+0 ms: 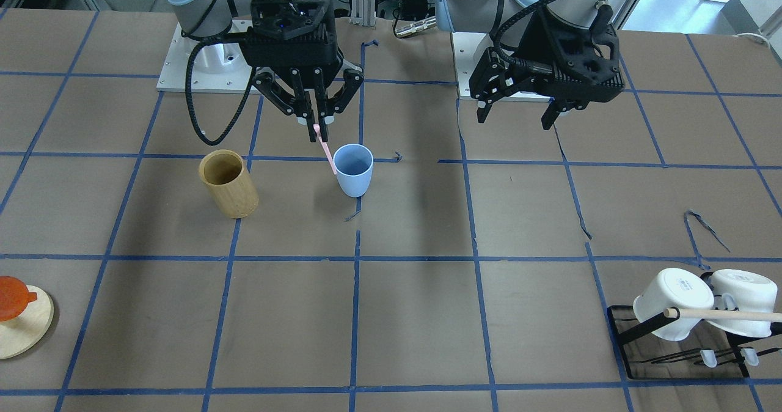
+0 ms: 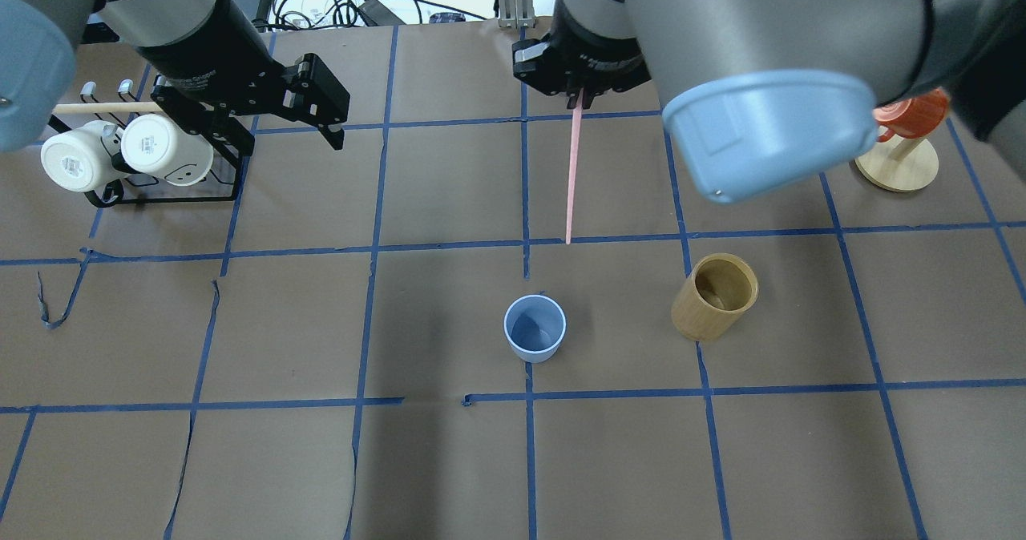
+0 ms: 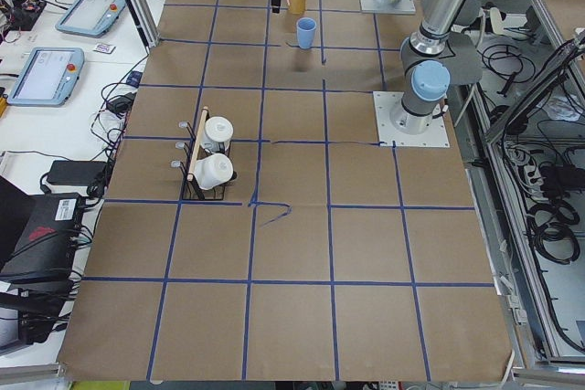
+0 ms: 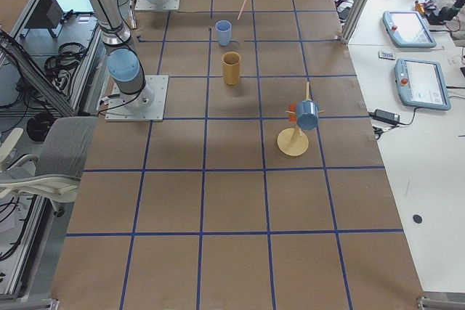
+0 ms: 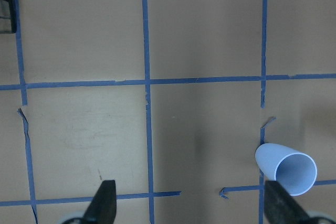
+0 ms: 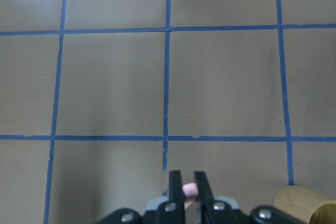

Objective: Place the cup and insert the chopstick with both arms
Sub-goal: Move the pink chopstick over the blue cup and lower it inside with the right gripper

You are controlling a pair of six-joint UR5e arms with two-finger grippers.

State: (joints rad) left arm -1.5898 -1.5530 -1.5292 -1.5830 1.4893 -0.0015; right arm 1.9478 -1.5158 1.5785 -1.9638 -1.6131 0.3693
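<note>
The light blue cup stands upright and empty on the brown table near its middle; it also shows in the overhead view and at the lower right of the left wrist view. My right gripper is shut on a thin pale pink chopstick and holds it hanging in the air above the table, its lower end beside the cup's rim in the front view. The right wrist view shows the pink end between the shut fingers. My left gripper is open and empty, raised well off to the cup's side.
A tan bamboo cylinder stands beside the cup. A black rack with two white mugs and a wooden dowel sits at one table end. A round wooden stand with an orange piece is at the other end.
</note>
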